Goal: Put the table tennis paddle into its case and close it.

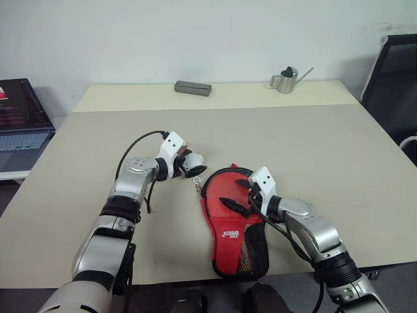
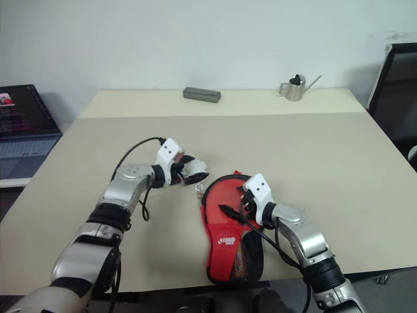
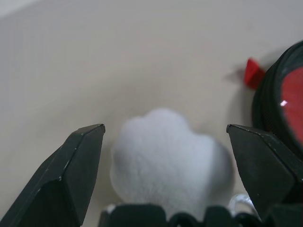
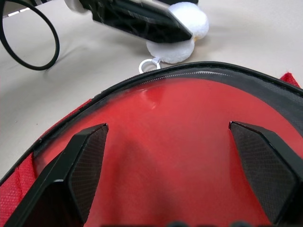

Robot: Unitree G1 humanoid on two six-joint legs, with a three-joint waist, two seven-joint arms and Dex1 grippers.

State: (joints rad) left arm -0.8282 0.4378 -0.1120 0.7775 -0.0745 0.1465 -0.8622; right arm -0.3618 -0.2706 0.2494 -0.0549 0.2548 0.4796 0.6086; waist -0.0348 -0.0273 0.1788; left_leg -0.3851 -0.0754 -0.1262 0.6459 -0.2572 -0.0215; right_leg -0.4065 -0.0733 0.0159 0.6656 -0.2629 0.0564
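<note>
- The case (image 1: 233,225) lies near the table's near edge, red side up with the black mesh pocket at its near end; its round end points far, and the black zip rim arcs around that end.
- The table tennis paddle (image 4: 180,142): it is out of sight beneath the case's own glossy red cover, presumably already seated; the handle cannot be made out.
- The white pom-pom (image 3: 170,163) sits on the table just beyond the far-left edge of the case, joined to it by a small ring and chain.
- The left gripper (image 1: 193,164) has its fingers spread wide on either side of the pom-pom, holding nothing yet.
- The right gripper (image 1: 242,195) hovers over the red face, fingers wide apart and empty.
- Step in hand, as judged: closing the zip. The left fingers should close squarely on the pom-pom or its chain, then pull along the curve of the rim rather than straight outward; the right gripper would do well to press the case flat so it does not slide.
- The table (image 1: 313,150) is pale beige; a grey box (image 1: 193,87) and a small metal watering can (image 1: 287,79) stand at its far edge, well apart from the work.
</note>
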